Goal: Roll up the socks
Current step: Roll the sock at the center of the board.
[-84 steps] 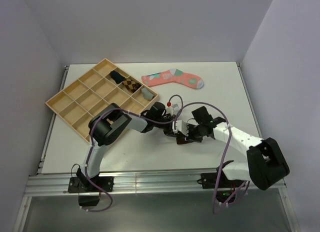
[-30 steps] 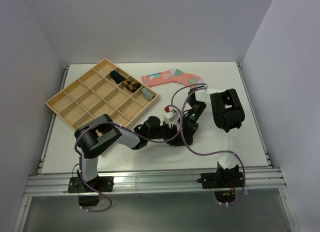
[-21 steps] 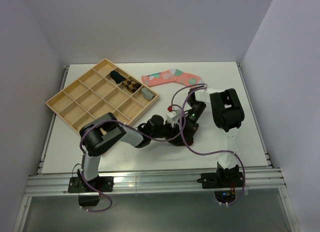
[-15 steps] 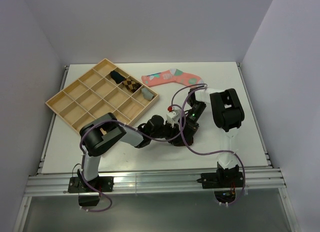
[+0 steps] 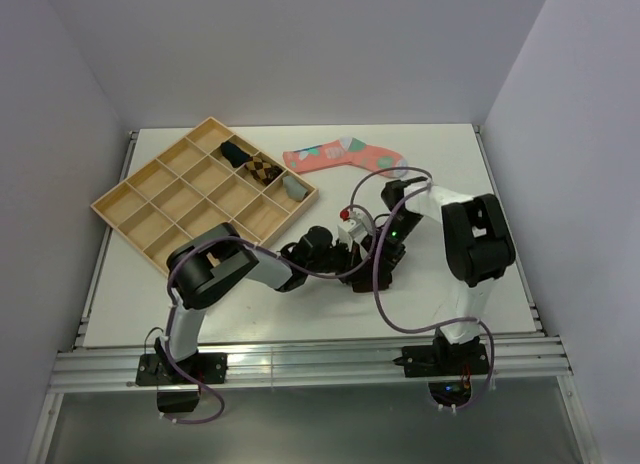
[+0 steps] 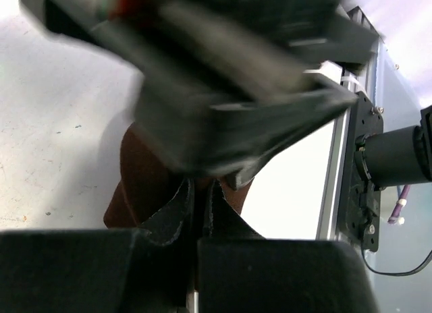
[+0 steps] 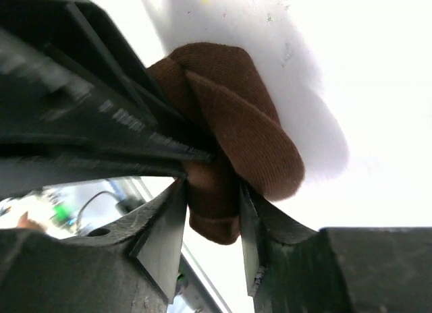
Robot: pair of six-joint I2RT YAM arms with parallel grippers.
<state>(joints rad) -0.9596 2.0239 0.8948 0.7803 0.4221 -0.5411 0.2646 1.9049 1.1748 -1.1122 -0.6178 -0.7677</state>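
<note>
A dark brown sock point(image 7: 236, 117) lies bunched in a loose roll on the white table. My right gripper point(image 7: 210, 191) is open and straddles its lower lobe, with the fabric sitting between the two fingers. Meeting it from the left, my left gripper point(image 6: 199, 188) is shut, its tips pinched into the brown sock point(image 6: 145, 185). In the top view both grippers, left gripper point(image 5: 345, 256) and right gripper point(image 5: 375, 259), come together at the table's middle and hide the sock.
A pink patterned sock point(image 5: 345, 156) lies flat at the back of the table. At the back left stands a wooden divided tray point(image 5: 150, 199), holding rolled socks, among them a grey one point(image 5: 293, 187). Purple cables loop over the right arm.
My left gripper has shut on the brown sock. My right gripper's jaws have widened around it, and the right arm's elbow has swung out to the right.
</note>
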